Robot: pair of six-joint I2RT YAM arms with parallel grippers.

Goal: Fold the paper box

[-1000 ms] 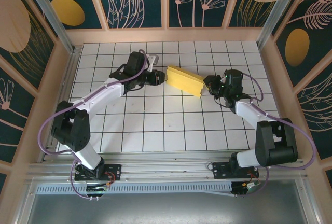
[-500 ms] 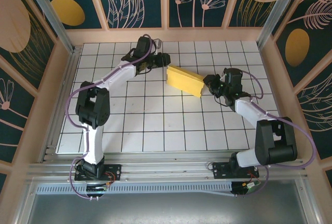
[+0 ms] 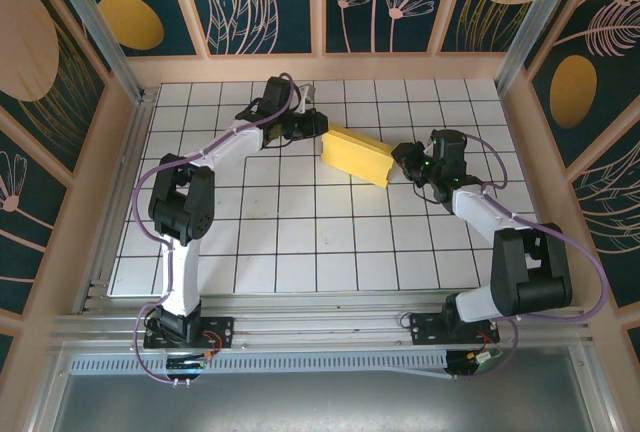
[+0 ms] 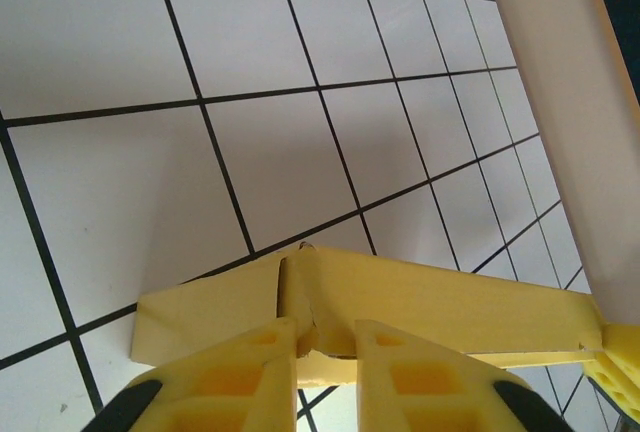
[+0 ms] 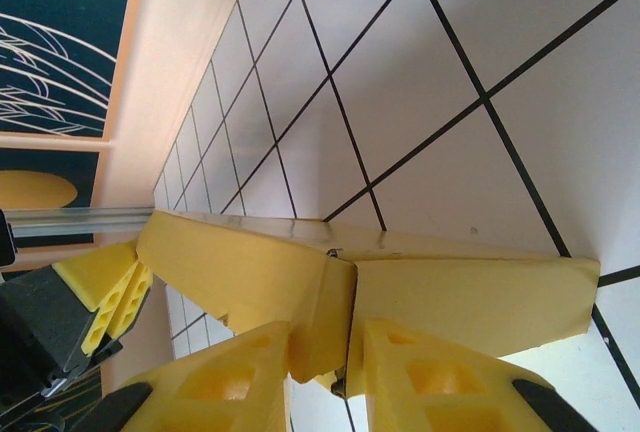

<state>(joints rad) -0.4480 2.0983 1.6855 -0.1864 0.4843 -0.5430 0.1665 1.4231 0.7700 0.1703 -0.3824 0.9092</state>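
The left gripper (image 4: 325,337) is at the seamed end of the yellow thin-card paper box (image 4: 450,302), with its yellow fingers (image 4: 225,377) still a little apart. Across from it, the right gripper (image 5: 330,352) is clamped on the opposite end, where two flaps meet. Between them the box lies on the white gridded bench (image 4: 120,42), yellow side out, its long body already formed. I'd say it's mostly done, though the ends look unfinished and it isn't pressed flat.
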